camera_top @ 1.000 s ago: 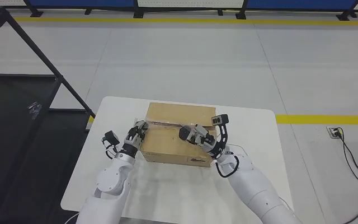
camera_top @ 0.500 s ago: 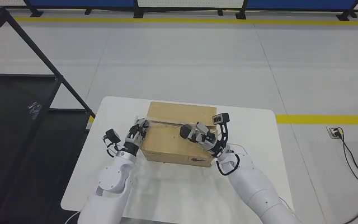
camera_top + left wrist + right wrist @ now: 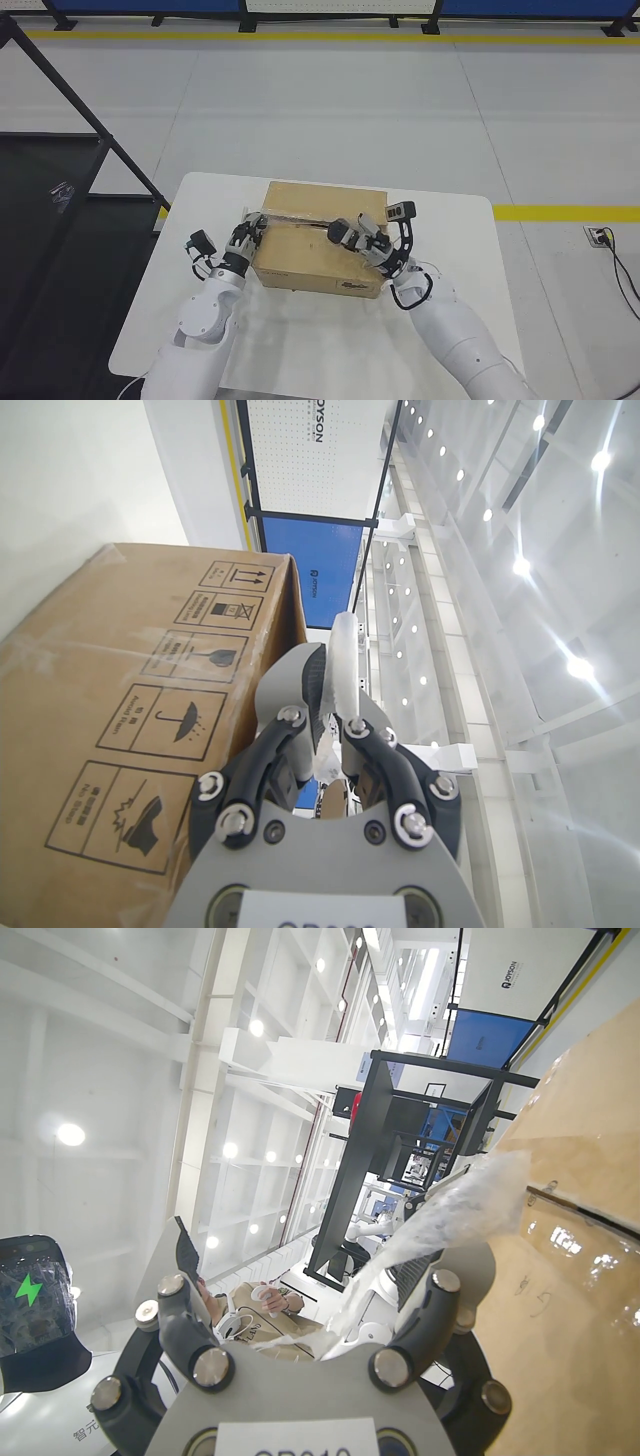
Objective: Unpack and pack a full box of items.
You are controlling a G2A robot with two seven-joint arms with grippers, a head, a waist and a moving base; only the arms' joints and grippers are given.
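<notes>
The box (image 3: pixel 325 200) is plain cardboard, flaps down, and sits on the worktop (image 3: pixel 450 235) right under both my end effectors. I judge it stiff at the edges and probably heavy if full, so it should stay put while I pull at it. The thing to take hold of is the tape (image 3: pixel 342 660), not the box. It is thin, clear, limp and sticky, it crumples into a rope, and it may tear or cling to my pads. A pinch low down, near where it leaves the cardboard, should peel best.

My left end effector (image 3: pixel 335 680) is clamped on a tape strip, with the box's end wall just beside it. My right end effector (image 3: pixel 340 233) stands above the top seam with its fingers spread. A crumpled length of tape (image 3: pixel 465 1198) lies against one finger, not pinched.

Compared with a second ago, my right end effector has slid a little along the seam toward my right side. The left one has kept its place and grip, and the box has barely shifted.
</notes>
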